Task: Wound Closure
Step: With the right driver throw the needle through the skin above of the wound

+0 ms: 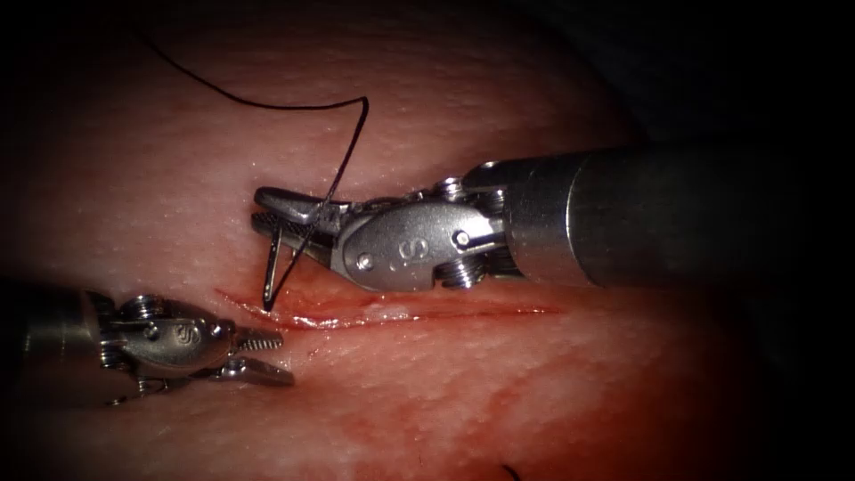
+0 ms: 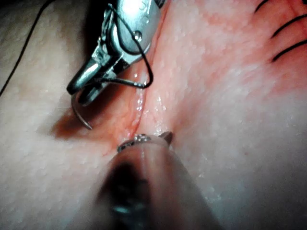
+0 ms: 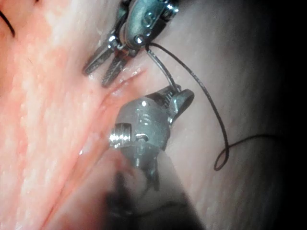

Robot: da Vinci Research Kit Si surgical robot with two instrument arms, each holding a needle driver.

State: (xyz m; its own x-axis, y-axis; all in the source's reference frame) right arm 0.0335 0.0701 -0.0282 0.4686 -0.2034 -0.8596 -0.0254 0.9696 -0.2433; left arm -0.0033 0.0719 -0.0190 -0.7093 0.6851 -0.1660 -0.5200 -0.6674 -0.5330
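The right tool [image 1: 256,209] reaches in over the far side of the cut [image 1: 401,312], jaws shut on the curved needle [image 1: 272,263] near mid-curve. One end of the needle points down at the cut's left end, and I cannot tell whether it touches the tissue [image 1: 445,401]. The left wrist view has the needle's hooked end [image 2: 79,115] free above the tissue, beside the right tool [image 2: 79,91]. Black thread [image 1: 267,105] rises from the needle and trails to the upper left. The left tool [image 1: 285,361] lies just below the cut's left end, open and holding nothing.
Red fluid [image 1: 356,313] lines the cut and stains the tissue below it. Several dark lines of thread [image 2: 288,24] cross the tissue farther along. A short dark thread end [image 1: 509,470] lies near the bottom edge. Slack thread [image 3: 211,110] curls into a loop beyond the right tool [image 3: 182,96].
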